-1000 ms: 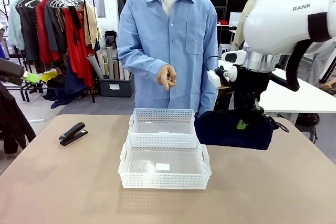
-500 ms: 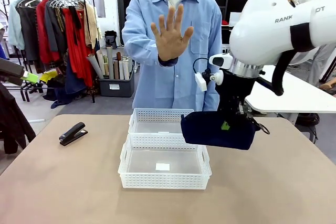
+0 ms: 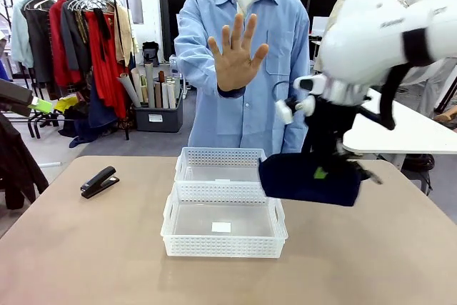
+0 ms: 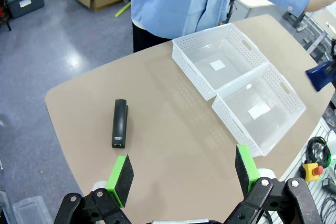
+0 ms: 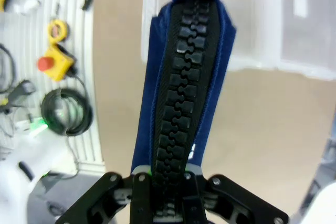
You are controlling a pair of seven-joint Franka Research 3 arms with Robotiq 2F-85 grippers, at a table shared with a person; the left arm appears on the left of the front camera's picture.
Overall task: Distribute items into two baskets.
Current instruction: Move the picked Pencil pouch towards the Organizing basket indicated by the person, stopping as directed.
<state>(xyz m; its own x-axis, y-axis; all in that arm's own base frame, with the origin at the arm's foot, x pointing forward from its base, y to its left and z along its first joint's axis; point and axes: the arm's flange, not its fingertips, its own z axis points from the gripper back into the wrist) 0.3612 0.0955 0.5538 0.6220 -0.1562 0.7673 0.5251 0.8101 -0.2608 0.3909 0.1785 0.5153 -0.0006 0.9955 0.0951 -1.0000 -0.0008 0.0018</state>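
Observation:
My right gripper [image 3: 323, 169] is shut on the top of the dark navy pouch [image 3: 310, 178], which hangs above the table just right of the two white baskets. In the right wrist view the pouch [image 5: 184, 93] runs straight out from the shut gripper [image 5: 168, 174], zip facing the camera. The near basket [image 3: 225, 246] and the far basket [image 3: 220, 156] stand long side to long side, with nothing in them. The black stapler [image 3: 98, 181] lies at the table's left. High over that side, my left gripper [image 4: 184, 171] is open, tilted toward the stapler [image 4: 119, 123] and both baskets [image 4: 189, 64] [image 4: 236, 124].
A person in a blue shirt stands at the far side, holding one hand [image 3: 235, 51] up with the palm toward me. A cable coil and a yellow box with a red button [image 5: 55, 61] lie on a white slatted rack past the table's near edge.
The person has raised a hand, palm out. My right arm carried the pouch left toward the baskets, then drew back a little to the right.

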